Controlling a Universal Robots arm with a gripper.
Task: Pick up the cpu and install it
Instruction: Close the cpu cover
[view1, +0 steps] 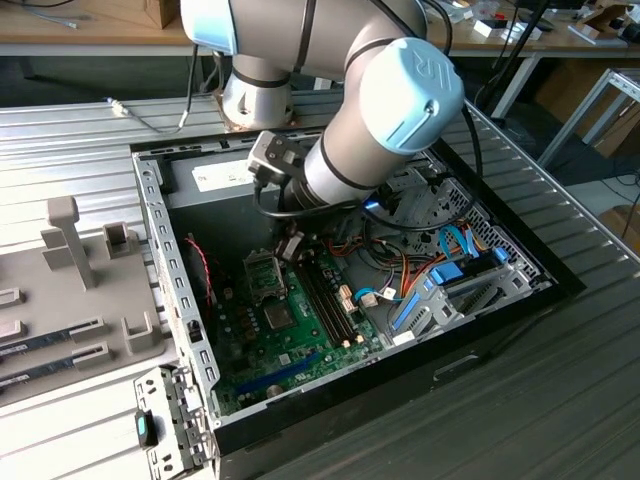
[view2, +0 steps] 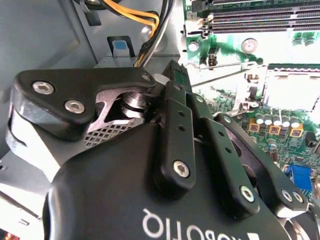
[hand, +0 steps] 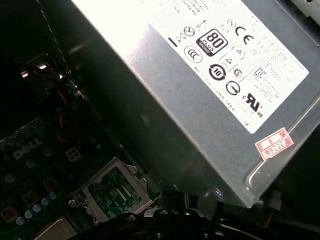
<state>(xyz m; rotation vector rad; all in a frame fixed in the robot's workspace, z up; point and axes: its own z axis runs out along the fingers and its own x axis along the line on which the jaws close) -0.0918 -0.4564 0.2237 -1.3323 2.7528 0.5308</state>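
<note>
Landmark for all positions: the power-supply box (view1: 215, 180), which is sitting against one end wall of the open computer case (view1: 160, 250).

Gripper (view1: 290, 245): is hanging inside the case just beside the power-supply box, on its motherboard side, low over the green motherboard (view1: 255, 355). The second wrist view is looking along the gripper (view2: 167, 75) toward the board. Whether it is apart or together: together, its fingers are shut. Whether it is clamped on anything: cannot tell, since its tip is merging with the dark parts behind it.

The cpu (view1: 278, 316): is lying flat on the motherboard as a small grey square, farther from the power-supply box than the gripper is. The dark socket frame (view1: 262, 272) is standing open between the two, on the side of the cpu nearer the power-supply box. The cpu is sitting apart from the gripper, not touching it (the gap between them is taken up by the raised frame).

In the first wrist view the power-supply box (hand: 200, 100) is showing its labelled face, with the socket frame (hand: 115, 192) beside it.

Counts:
- cpu: 1
- gripper: 1
- power-supply box: 1
- socket frame: 1
- case: 1
- motherboard: 1
</note>
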